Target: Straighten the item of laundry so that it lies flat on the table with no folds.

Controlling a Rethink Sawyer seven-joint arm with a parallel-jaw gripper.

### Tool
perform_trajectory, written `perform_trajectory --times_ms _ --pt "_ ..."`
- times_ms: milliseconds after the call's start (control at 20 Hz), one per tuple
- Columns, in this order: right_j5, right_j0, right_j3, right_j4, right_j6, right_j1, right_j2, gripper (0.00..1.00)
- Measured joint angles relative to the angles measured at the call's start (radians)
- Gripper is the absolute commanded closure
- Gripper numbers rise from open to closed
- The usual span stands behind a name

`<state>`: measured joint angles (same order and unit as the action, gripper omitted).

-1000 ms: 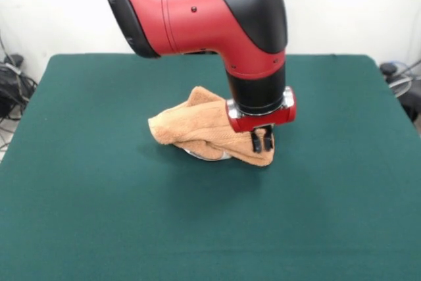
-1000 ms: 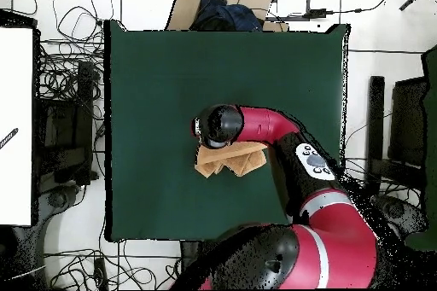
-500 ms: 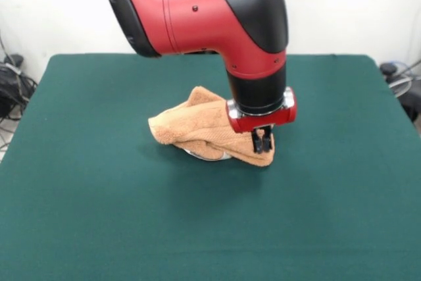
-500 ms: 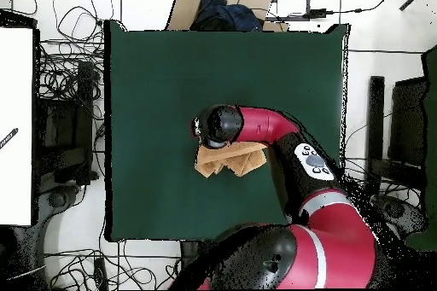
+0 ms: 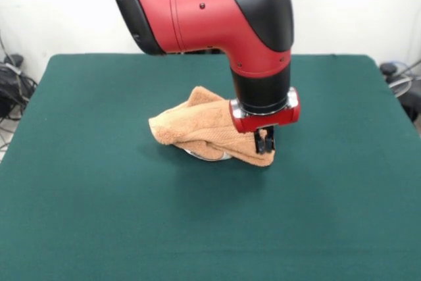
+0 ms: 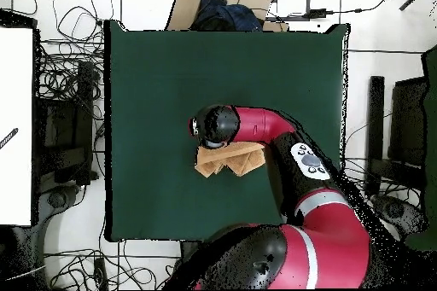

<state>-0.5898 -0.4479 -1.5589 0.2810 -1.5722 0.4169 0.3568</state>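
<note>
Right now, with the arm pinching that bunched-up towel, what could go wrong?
The gripper looks closed on only the right end of the towel, which lies folded in several layers. It may have caught more than one layer, so pulling could drag the whole bundle across the table instead of opening it. The hold also looks shallow, so the edge might slip free.

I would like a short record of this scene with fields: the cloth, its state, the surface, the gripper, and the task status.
cloth: small orange-tan terry-cloth towel, near the table's middle
state: bunched and folded over itself, not flat
surface: large table with dark green felt-like top
gripper: black gripper of the red and black arm, fingers close together, shut on the towel's right end in the front view
overhead view: the arm's wrist hides the gripper
task status: not yet straightened
</note>
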Motion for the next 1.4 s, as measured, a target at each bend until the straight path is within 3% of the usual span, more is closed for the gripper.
perform_trajectory --times_ms 150,200,1400 --pt "0.008 0.000 0.000 0.000 0.000 0.000 0.000 1.00" --pt "0.010 0.001 0.000 0.000 0.000 0.000 0.000 0.00" --pt "0.055 0.015 -0.002 0.000 0.000 -0.007 -0.008 0.00"
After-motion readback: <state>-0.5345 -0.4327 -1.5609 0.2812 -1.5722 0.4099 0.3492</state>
